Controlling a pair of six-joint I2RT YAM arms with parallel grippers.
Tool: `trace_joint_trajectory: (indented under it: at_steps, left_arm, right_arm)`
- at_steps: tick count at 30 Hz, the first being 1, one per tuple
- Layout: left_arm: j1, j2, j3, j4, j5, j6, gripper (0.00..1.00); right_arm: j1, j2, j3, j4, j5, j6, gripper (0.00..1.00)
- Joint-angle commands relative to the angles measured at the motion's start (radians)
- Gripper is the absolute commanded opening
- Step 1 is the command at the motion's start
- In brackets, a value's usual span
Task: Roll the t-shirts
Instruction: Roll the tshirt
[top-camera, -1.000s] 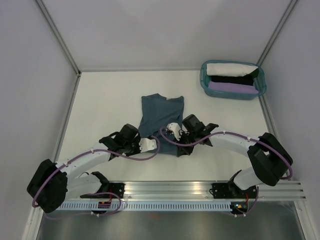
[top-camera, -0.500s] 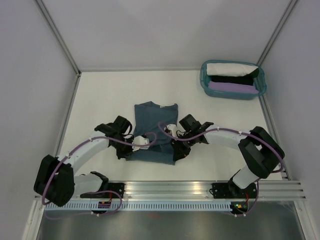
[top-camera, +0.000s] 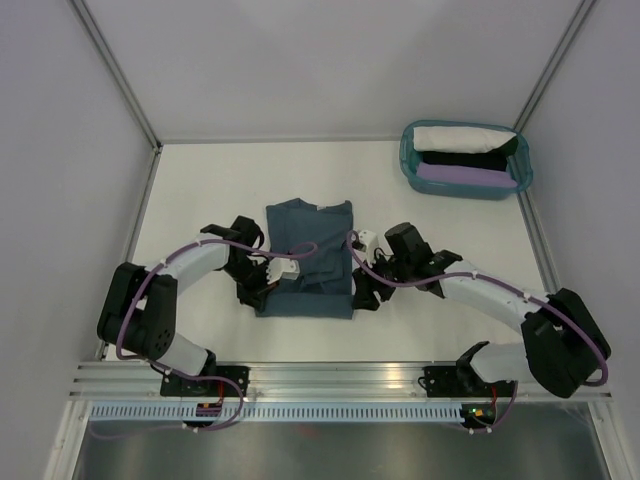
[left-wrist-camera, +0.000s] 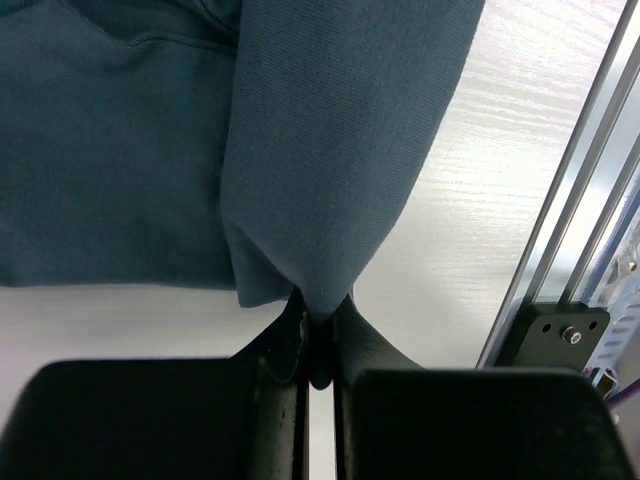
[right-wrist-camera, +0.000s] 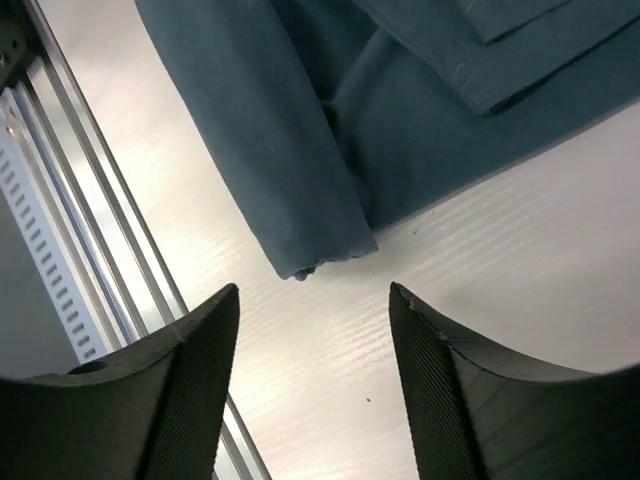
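Note:
A slate-blue t-shirt lies folded into a narrow rectangle in the middle of the table, collar toward the far side. My left gripper sits at its near left corner, shut on a pinch of the shirt's hem. My right gripper hovers just off the near right corner, jaws open, nothing between the fingers. The shirt's corner rests on the table just ahead of them.
A teal basket at the far right holds white, black and purple folded cloth. An aluminium rail runs along the near edge, close to both grippers. Grey walls enclose the table on three sides.
The near hem was dragged toward the rail, leaving the shirt flat and square. My right gripper opened and let go of its corner, rising a little. The left stays shut on the cloth.

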Motion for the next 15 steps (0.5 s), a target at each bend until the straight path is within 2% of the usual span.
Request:
trace_joint_trajectory:
  at_steps: [1,4,6,11,15]
  left_arm:
    - [0.013,0.006,0.040,-0.024,0.065,0.064,0.04]
    - [0.013,-0.005,0.040,-0.033,0.073,0.061,0.04]
    - [0.013,-0.010,0.040,-0.038,0.071,0.062,0.04]
    - [0.014,-0.022,0.029,-0.045,0.067,0.067,0.04]
    - [0.021,-0.034,0.026,-0.050,0.068,0.063,0.04]
  right_arm:
    - [0.041,-0.080,-0.058,0.087,0.037,0.026,0.70]
    - [0.142,-0.099,-0.106,0.190,0.119,0.083,0.73]
    - [0.164,-0.088,-0.113,0.230,0.178,0.109,0.73]
    - [0.172,0.019,-0.106,0.336,0.203,0.146,0.73]
    - [0.173,0.085,-0.107,0.345,0.214,0.177,0.66]
